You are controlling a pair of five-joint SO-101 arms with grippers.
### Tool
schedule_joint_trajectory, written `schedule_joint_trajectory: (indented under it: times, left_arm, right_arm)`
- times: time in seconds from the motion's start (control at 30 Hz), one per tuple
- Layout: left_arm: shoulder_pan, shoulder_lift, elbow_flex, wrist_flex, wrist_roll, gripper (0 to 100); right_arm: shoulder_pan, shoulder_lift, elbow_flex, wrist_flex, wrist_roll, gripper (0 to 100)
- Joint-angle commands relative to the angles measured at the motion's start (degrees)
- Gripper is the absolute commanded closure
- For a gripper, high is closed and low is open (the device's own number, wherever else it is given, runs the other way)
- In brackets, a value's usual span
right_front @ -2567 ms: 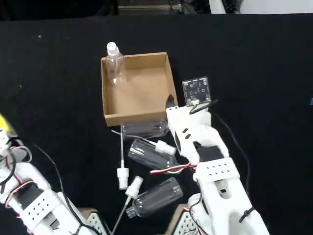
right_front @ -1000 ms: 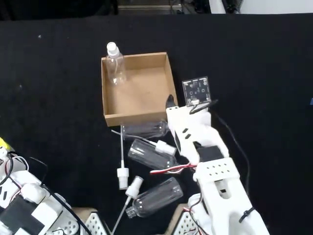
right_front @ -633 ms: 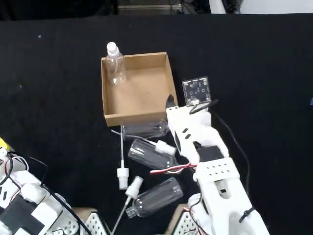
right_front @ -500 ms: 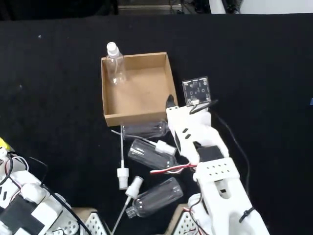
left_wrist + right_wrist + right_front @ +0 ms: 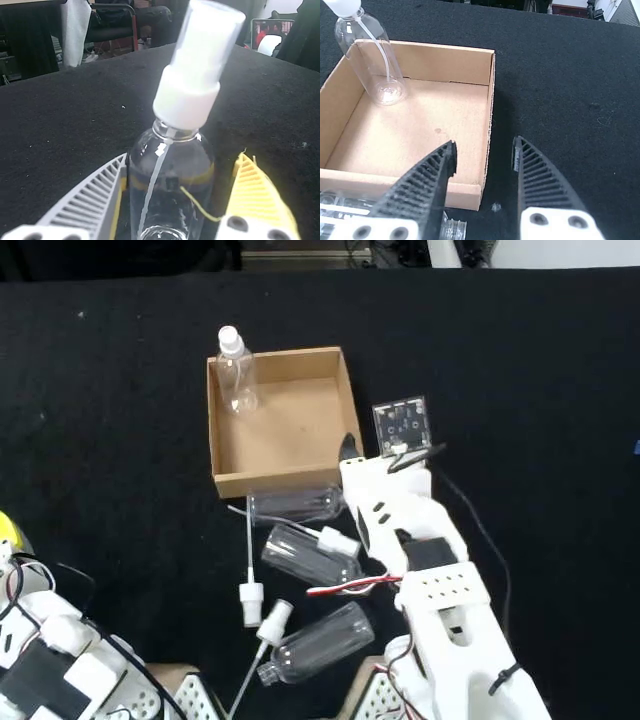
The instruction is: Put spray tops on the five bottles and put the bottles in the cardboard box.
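Over at the table's near-left corner, left gripper point(image 5: 182, 157) is open around a capped bottle point(image 5: 165, 190). Right gripper point(image 5: 484, 143) hangs spread over the box point(image 5: 492, 90) wall; another capped bottle point(image 5: 370, 55) stands inside, w/ 3 more bottles point(image 5: 310, 555) lying just outside.

**Five bottles, five spray tops, one box**

Five clear bottles are showing. The upright bottle point(image 5: 236, 380) is standing in the single cardboard box point(image 5: 285, 482). Three are lying on the bench point(image 5: 520, 360): the upper lying bottle point(image 5: 295, 506), the middle lying bottle point(image 5: 305, 558) and the lower lying bottle point(image 5: 318, 642). The left bottle point(image 5: 170, 175) is sitting between the left tool's open fingers.

Five white spray tops are showing. The boxed top point(image 5: 230, 339) and the left top point(image 5: 197, 65) are sitting on bottles. The first loose top point(image 5: 250, 598), the second loose top point(image 5: 274, 618) and the third top point(image 5: 338, 540) are lying among the bottles.

Two tools are showing, the right tool point(image 5: 484, 144) gaping
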Motion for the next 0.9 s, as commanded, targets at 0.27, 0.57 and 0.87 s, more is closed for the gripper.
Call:
schedule_joint_trajectory:
  times: [0.27,0.57,0.87]
  left_arm:
    - [-0.57,-0.53,-3.38,-7.03,-0.62,69]
    - [-0.40,-0.44,-2.68,-7.03,-0.62,70]
    - [-0.40,0.18,-2.68,-6.95,-0.53,70]
  right_arm:
    - [-0.70,-1.63,-0.31,-1.67,0.00,82.5]
    - [-0.70,-1.63,-0.31,-1.67,0.00,82.5]
    - [-0.62,-1.63,-0.31,-1.67,0.00,82.5]
